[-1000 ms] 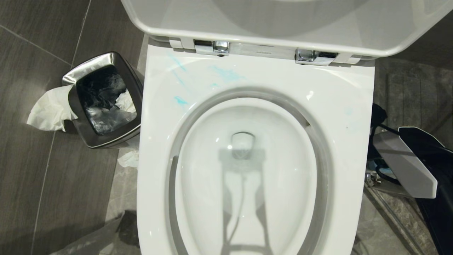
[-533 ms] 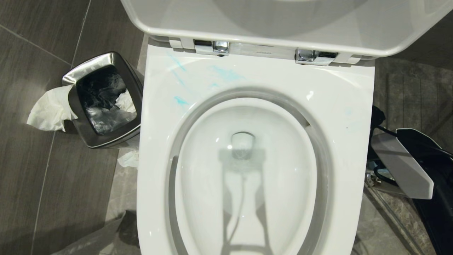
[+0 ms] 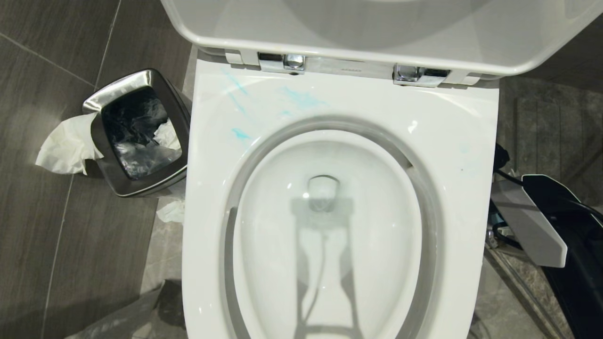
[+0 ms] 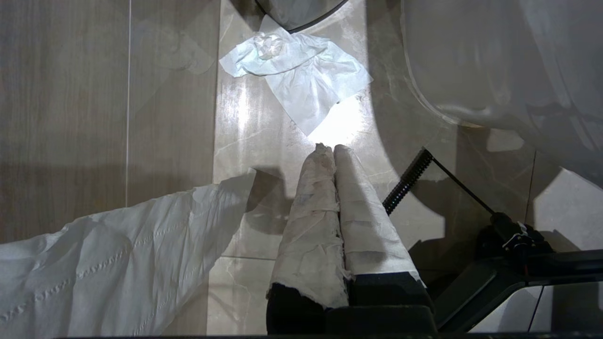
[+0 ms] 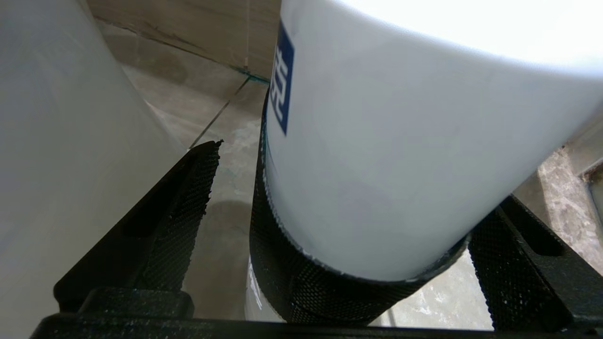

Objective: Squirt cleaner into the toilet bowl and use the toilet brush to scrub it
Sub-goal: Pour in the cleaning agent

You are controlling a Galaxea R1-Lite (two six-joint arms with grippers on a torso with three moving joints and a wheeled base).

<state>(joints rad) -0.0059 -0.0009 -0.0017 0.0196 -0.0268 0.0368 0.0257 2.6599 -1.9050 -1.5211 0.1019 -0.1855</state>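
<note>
Arm R sank at toilet bowl's 4 o'clock. R gripper open, straddling white bottle, prob. grab next. L gripper closed, empty. Cleaner streaks at 11 o'clock.

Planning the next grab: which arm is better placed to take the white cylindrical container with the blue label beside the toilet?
Right. The open right gripper straddles the white container, one finger on each side. The left gripper is shut, aimed at floor tiles near a crumpled white tissue.

White toilet bowl, lid raised, streaked with turquoise cleaner.
</note>
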